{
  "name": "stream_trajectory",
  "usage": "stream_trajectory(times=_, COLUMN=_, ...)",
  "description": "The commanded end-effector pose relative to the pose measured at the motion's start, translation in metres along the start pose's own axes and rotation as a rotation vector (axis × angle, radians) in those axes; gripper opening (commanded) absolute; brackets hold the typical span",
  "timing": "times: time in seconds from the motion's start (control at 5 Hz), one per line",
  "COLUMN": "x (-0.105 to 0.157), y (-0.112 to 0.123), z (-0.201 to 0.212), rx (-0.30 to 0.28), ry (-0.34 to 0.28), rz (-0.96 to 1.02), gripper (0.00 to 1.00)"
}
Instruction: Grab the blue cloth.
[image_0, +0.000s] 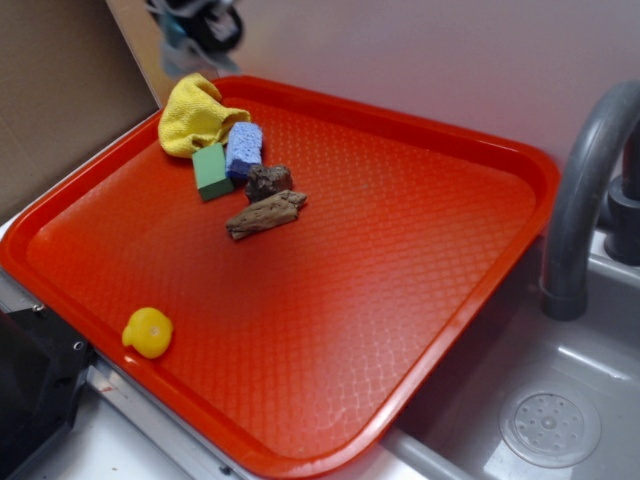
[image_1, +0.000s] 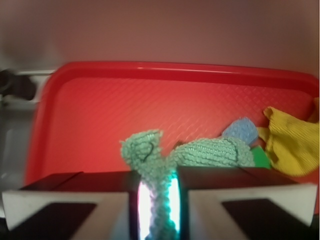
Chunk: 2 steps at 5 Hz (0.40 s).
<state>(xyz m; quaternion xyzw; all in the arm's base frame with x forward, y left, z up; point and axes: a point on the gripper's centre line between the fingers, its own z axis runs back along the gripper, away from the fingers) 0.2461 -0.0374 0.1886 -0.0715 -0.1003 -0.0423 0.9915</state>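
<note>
The blue cloth (image_1: 200, 152), a pale blue-green knitted rag, is pinched between my fingers in the wrist view. One fold runs down the gap and the rest bunches out in front, above the red tray (image_1: 100, 110). My gripper (image_1: 157, 200) is shut on it. In the exterior view the gripper (image_0: 205, 25) is blurred at the top left, above the tray's far corner, and the cloth (image_0: 185, 58) hangs from it as a pale smear.
On the tray (image_0: 400, 300) lie a yellow cloth (image_0: 195, 115), a bright blue sponge (image_0: 244, 148), a green block (image_0: 211, 170), a dark lump (image_0: 268, 181), a wood piece (image_0: 265, 215) and a yellow toy (image_0: 147, 332). A grey faucet (image_0: 585, 190) and a sink drain (image_0: 550, 425) are at the right.
</note>
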Motion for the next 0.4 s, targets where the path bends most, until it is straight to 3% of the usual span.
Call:
stream_trajectory(times=0.0, x=-0.0019, y=-0.0224, z=0.0914, rx=-0.162, ry=0.049, rz=-0.203, gripper=0.00)
stream_trajectory(times=0.2, x=0.0026, y=-0.0221, z=0.0814, rx=-0.119, ry=0.026, rz=-0.195, gripper=0.00)
